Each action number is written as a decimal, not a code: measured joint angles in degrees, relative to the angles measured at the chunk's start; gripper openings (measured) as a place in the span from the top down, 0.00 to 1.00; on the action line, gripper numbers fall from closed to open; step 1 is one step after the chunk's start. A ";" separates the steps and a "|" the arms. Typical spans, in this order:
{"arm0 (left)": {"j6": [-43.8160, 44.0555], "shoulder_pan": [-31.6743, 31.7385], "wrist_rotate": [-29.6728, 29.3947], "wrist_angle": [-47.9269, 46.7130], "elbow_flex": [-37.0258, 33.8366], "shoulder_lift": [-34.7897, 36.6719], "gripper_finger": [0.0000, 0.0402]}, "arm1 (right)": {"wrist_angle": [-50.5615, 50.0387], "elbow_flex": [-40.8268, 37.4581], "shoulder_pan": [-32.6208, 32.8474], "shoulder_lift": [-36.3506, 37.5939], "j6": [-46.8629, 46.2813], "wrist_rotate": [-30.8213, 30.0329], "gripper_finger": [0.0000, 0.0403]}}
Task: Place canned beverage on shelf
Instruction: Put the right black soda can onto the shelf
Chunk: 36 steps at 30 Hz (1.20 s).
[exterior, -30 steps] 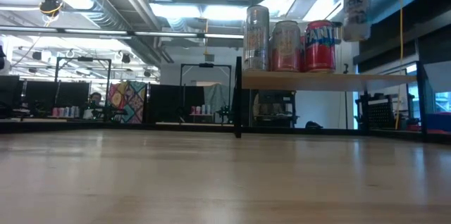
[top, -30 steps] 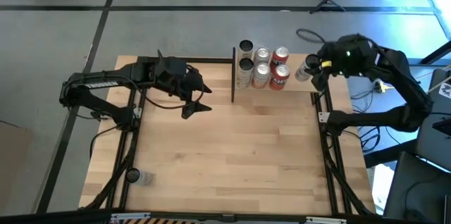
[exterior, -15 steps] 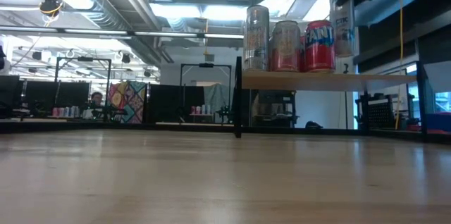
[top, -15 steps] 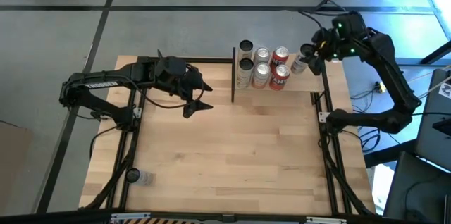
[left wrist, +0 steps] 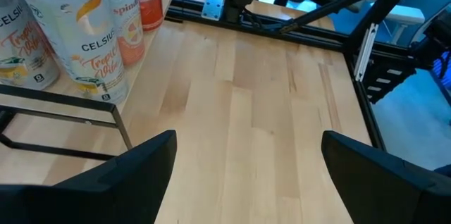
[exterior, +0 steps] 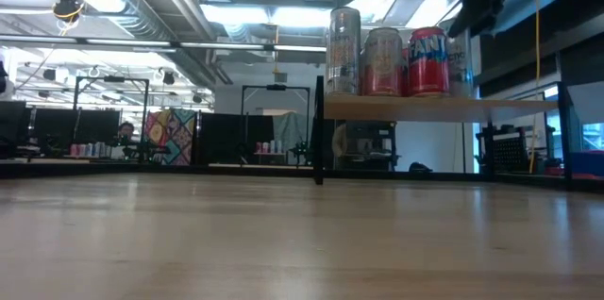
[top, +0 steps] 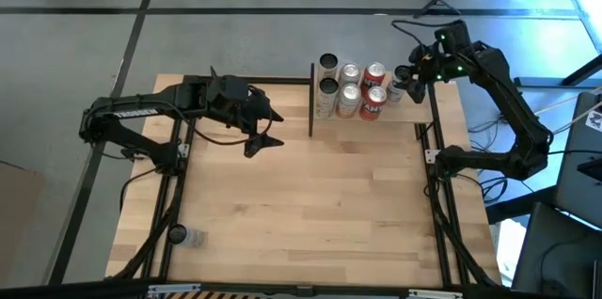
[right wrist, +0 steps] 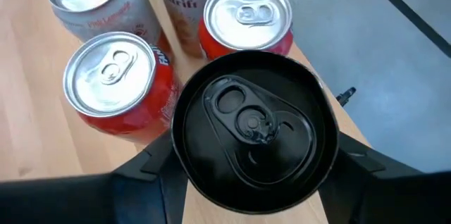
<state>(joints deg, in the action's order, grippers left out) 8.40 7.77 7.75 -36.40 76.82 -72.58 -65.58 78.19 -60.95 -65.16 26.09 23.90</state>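
The shelf (exterior: 434, 107) is a raised light-wood board with black posts; several cans (top: 350, 89) stand on it, red ones (right wrist: 113, 86) at its right. My right gripper (top: 414, 75) is shut on a black-topped can (right wrist: 254, 132) just right of the red cans (exterior: 427, 59). In the low view this can (exterior: 461, 62) is upright with its base near the board; whether it rests there I cannot tell. My left gripper (top: 265, 139) hovers open over the table left of the shelf, nothing between its fingers (left wrist: 141, 175). My right gripper pinches the black-topped can between its two fingers (right wrist: 151, 171), one on each side of the wall just below the top rim (right wrist: 180, 160). The fingers come slanting down from above and from the table's right. The can stays upright beside the red cans.
A black upright post (top: 311, 102) marks the shelf's left end. A black-topped can stands near the table's front left. Bare wood (top: 310, 205) fills the table's middle and front. Black frame rails (top: 437, 196) run along the right side.
My right gripper has swung toward the shelf and come down, carrying the can from well above the board to the level of the red cans and closer beside them. The can has stayed upright.
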 joint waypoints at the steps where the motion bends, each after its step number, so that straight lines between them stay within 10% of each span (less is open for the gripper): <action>1: 0.00 0.00 0.02 0.00 0.00 0.00 0.13 | 0.32 -0.43 0.02 0.00 0.75 0.15 0.46; 15: -0.02 0.00 0.05 0.00 0.00 -0.02 0.13 | 2.30 -1.09 0.04 -1.69 4.19 0.45 0.46; 25: -0.02 0.00 -0.03 0.02 0.00 -0.04 0.13 | 3.35 -0.98 0.15 -2.45 3.70 -1.42 0.20; 36: 0.02 0.52 -2.60 0.10 0.00 -0.04 0.13 | 0.94 7.71 0.22 -2.45 3.65 -5.00 0.18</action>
<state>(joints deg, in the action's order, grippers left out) 8.43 8.29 5.15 -36.31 76.82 -72.62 -64.65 85.90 -60.73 -67.61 29.74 18.90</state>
